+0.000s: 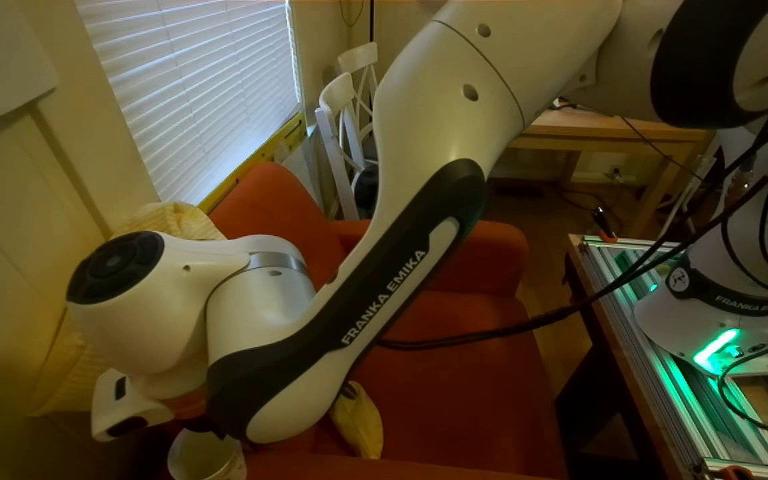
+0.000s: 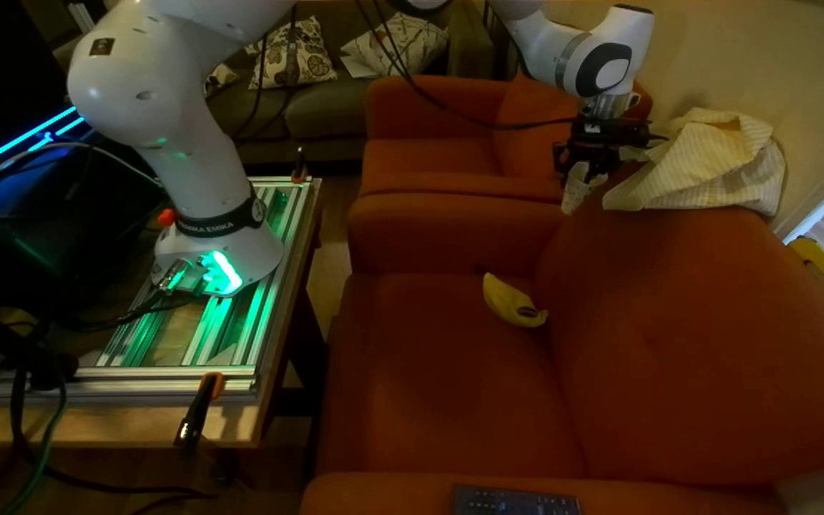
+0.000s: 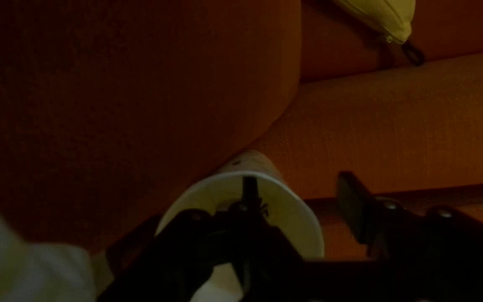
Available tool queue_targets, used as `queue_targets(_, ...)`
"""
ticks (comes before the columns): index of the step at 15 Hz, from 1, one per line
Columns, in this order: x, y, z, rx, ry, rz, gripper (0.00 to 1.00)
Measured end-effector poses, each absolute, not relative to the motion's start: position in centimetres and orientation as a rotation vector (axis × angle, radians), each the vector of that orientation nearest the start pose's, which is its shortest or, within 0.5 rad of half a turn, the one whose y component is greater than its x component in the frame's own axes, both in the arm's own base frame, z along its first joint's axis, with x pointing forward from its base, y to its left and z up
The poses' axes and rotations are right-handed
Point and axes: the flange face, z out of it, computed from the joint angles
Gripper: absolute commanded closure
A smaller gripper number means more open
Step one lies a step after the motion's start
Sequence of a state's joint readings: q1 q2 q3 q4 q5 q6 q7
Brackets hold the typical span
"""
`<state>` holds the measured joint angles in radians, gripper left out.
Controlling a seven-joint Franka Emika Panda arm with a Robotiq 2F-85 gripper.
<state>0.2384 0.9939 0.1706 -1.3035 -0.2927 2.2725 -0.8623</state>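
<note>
Can see the gripper (image 3: 300, 199) unclenched, with fingers (image 3: 352, 209) apart, one over or in the mouth of the white cup (image 3: 296, 222) and its mate outside the rim, though cannot tell of any touch. Make out small dark marks inside the cup, too dim to name, and in both exterior views find the cup right at the gripper's tips, in an exterior view close to the corner of backrest (image 2: 684, 307) and armrest (image 2: 448, 236) on the orange couch (image 2: 440, 386), near a bunched cloth (image 2: 712, 164). Also see a yellow banana (image 2: 512, 300) on the seat and a remote (image 2: 516, 501) on the opposite armrest.
</note>
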Motion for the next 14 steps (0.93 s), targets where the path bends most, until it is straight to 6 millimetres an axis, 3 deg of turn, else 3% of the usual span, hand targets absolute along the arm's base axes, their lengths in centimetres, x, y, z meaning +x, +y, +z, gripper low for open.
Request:
queue_targets(2, 69.20, 26.10, 14.07, -2.474, -2.056, 0.037, 0.02)
queue_targets(3, 69.20, 26.16, 14.09, -2.473, -2.057, 0.034, 0.01)
queue_targets(14, 69.05, 26.86, 14.29, -2.454, -2.071, 0.015, 0.00)
